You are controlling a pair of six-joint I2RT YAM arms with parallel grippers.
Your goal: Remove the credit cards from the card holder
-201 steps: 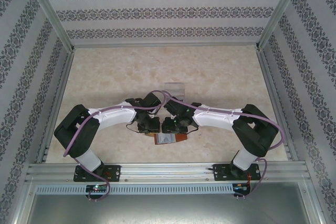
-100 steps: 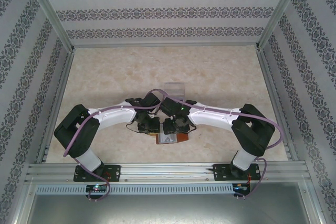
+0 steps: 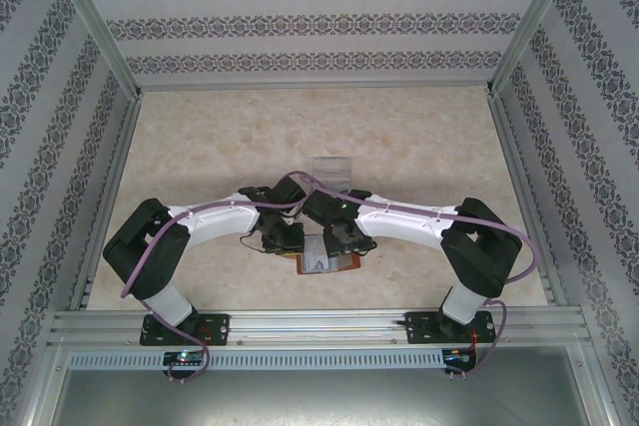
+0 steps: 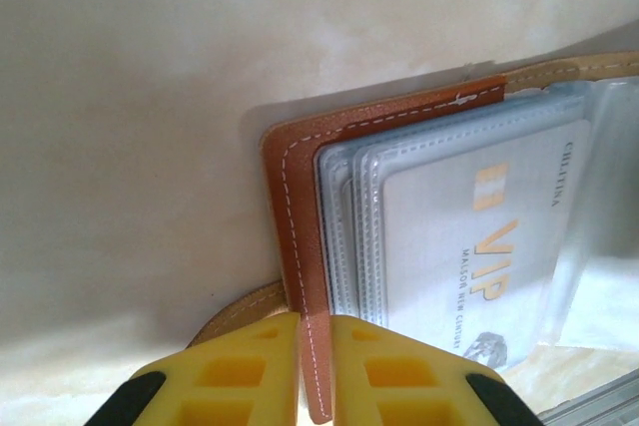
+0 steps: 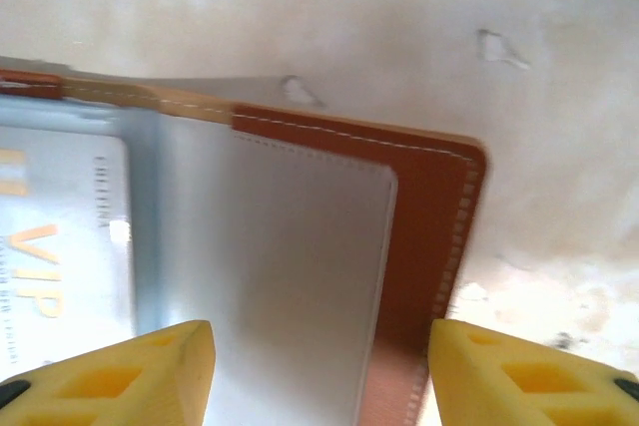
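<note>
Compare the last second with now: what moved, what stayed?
Right pincer opened wider and shifted slightly right, uncovering more of the card holder and the VIP card inside. Left pincer stayed shut on the holder's left edge; holder and clear tray unmoved.

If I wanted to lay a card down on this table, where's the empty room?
Bare beige table lies across the far side, between the patterned back wall and the small clear plastic tray, and down both outer sides beside the metal rails. The near middle is crowded: both arms meet there over the open reddish-brown leather card holder.
</note>
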